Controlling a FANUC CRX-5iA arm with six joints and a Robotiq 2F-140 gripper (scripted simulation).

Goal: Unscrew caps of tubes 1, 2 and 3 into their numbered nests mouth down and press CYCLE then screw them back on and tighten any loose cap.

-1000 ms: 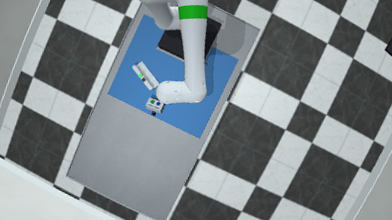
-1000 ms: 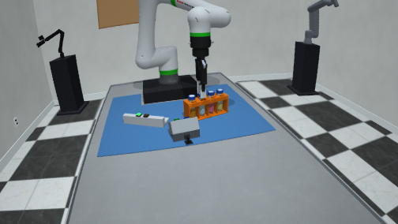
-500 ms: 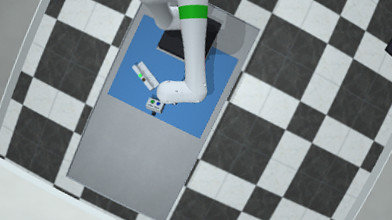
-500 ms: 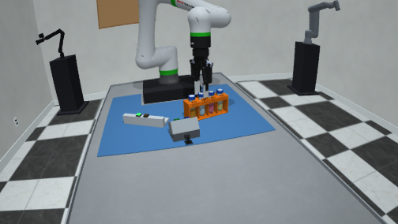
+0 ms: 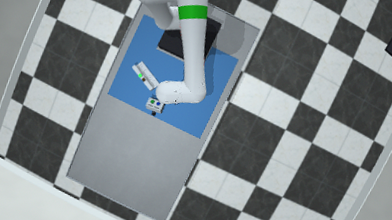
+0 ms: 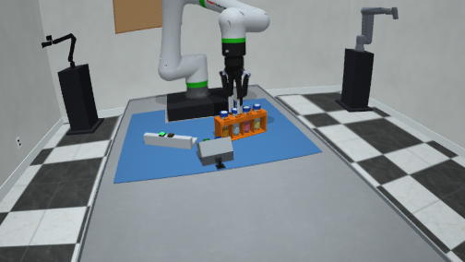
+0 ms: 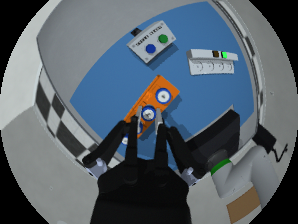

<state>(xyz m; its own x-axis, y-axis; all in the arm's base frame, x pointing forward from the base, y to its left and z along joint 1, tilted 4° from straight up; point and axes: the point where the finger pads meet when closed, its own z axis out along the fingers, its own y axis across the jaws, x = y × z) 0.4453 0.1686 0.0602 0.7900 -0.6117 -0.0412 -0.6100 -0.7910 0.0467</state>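
Note:
The orange decapping station (image 6: 241,125) stands on the blue mat and holds four tubes with blue caps. It also shows in the wrist view (image 7: 154,104). My gripper (image 6: 235,105) hangs straight down over the rack. It is shut on the cap (image 6: 235,111) of the second tube from the left in the exterior view, which looks like tube 3. In the wrist view the fingers close around that cap, and one more cap shows beyond them. The white cap tray with its console (image 6: 168,139) shows a lit green lamp (image 7: 225,55). Its nests look empty in the wrist view.
The small key desk (image 6: 215,150) with the blue key (image 7: 150,48) and the green key (image 7: 162,39) stands in front of the rack. The arm's black base block (image 6: 191,107) is behind the rack. Black stands with small robot arms on them are off the table on both sides.

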